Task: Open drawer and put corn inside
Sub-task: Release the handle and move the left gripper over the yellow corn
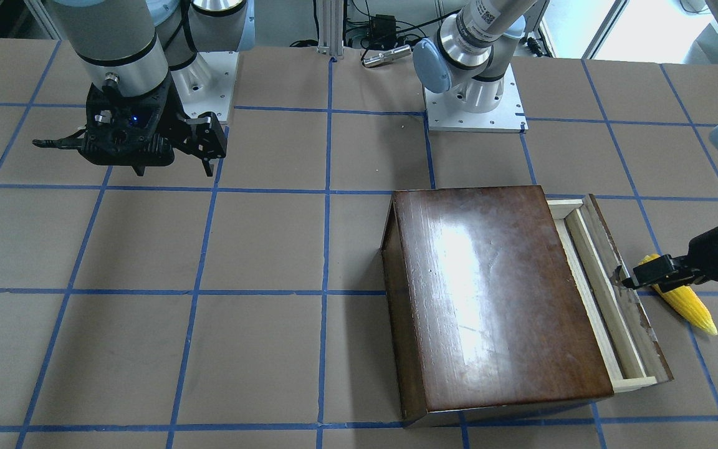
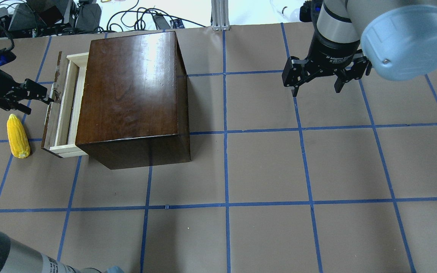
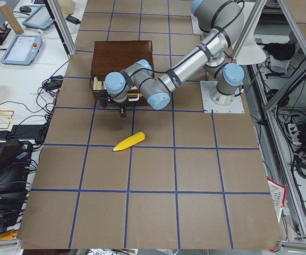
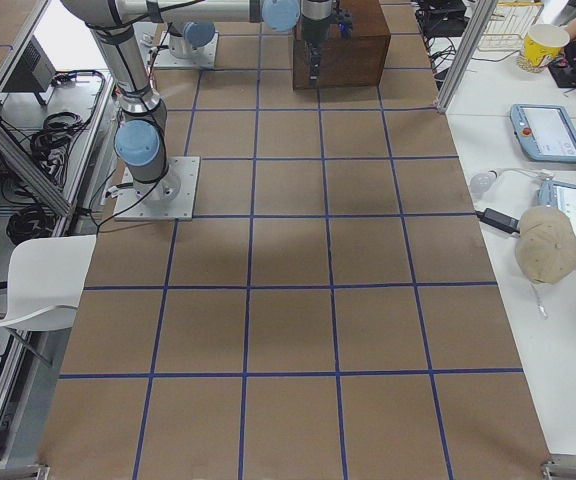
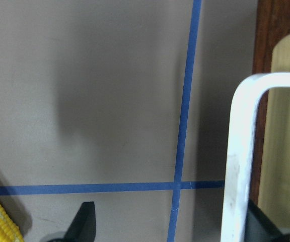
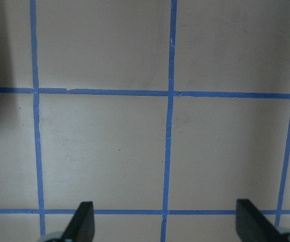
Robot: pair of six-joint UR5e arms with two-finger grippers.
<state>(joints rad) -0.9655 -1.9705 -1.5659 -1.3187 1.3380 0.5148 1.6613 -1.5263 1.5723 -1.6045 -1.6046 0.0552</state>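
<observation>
The drawer (image 2: 63, 108) is seen drawn only part way out of the box (image 2: 127, 94), so that a narrow strip of its pale tray is exposed. The opening step is judged to be finished. At the drawer's dark front panel (image 2: 50, 121), on the side away from the box, the left gripper (image 5: 172, 224) is held pointing down with its jaws spread wide. The white handle (image 5: 240, 161) lies just inside the finger nearer the box, and nothing is clamped. A little farther from the box, the corn (image 2: 17, 136) is found lying on the table (image 2: 264, 170), outside the drawer and roughly parallel to the panel. Well apart from the box, on its opposite side, the right gripper (image 2: 316, 89) is hung above the table with jaws wide and empty. Leaving the handle and going to the corn appears to be called for next.
</observation>
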